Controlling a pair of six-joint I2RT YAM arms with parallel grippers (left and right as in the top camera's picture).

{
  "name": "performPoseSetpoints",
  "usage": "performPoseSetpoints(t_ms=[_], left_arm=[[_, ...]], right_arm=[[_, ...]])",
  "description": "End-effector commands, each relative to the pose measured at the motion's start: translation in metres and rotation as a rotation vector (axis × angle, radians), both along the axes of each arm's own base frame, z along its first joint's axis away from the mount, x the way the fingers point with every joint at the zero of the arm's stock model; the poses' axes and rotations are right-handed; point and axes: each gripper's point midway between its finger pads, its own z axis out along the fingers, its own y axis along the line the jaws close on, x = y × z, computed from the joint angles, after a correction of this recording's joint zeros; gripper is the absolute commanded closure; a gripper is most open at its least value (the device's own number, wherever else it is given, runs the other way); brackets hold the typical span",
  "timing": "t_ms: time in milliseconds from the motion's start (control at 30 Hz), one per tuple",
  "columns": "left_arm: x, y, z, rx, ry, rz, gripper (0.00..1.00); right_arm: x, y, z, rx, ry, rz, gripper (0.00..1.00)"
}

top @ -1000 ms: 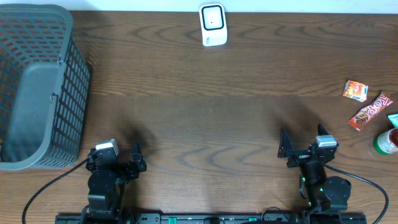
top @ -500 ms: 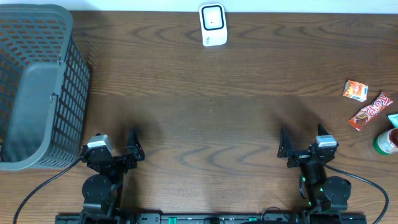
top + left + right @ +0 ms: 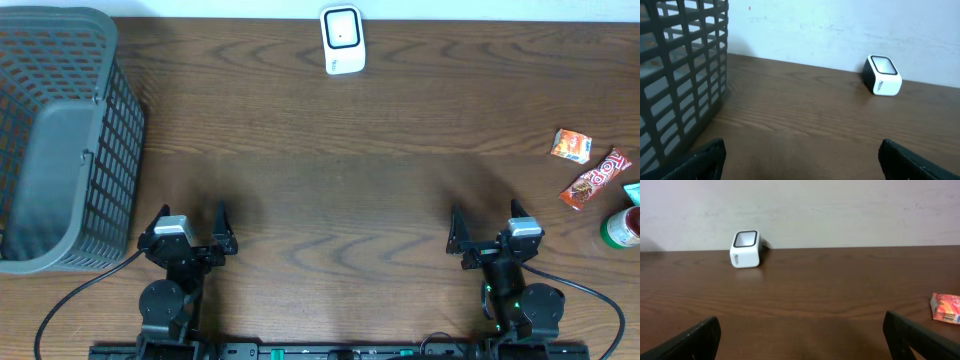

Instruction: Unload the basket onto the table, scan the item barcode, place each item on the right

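Observation:
The white barcode scanner (image 3: 342,40) stands at the table's far edge, centre; it shows as well in the left wrist view (image 3: 882,75) and the right wrist view (image 3: 745,249). An orange snack packet (image 3: 571,146) (image 3: 946,308), a red candy bar (image 3: 596,178) and a green-and-red can (image 3: 622,228) lie at the far right. My left gripper (image 3: 190,222) (image 3: 801,157) is open and empty near the front edge, left. My right gripper (image 3: 486,222) (image 3: 802,335) is open and empty at front right, well short of the items.
A dark grey mesh basket (image 3: 60,140) (image 3: 680,75) fills the left side of the table, close to my left arm. A teal object (image 3: 633,190) peeks in at the right edge.
My left gripper has swung and shifted slightly near the front edge and now faces the far side; it stays open. The right arm and the items have not moved.

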Motion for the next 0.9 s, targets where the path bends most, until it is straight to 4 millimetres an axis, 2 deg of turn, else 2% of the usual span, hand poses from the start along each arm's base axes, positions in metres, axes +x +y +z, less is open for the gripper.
performPoseSetpoints(t_ms=[0, 167, 867], left_arm=[[-0.0004, -0.0053, -0.0188, 0.064, 0.047, -0.041, 0.02], [-0.0004, -0.0061, -0.0188, 0.115, 0.046, -0.052, 0.02], [-0.0005, -0.0073, -0.0185, 0.113, 0.044, -0.058, 0.02]], right_arm=[[-0.0007, 0.0043, -0.0001, 0.013, 0.001, 0.019, 0.01], [-0.0007, 0.0043, -0.0001, 0.013, 0.001, 0.019, 0.01], [-0.0007, 0.0043, -0.0001, 0.013, 0.001, 0.020, 0.01]])
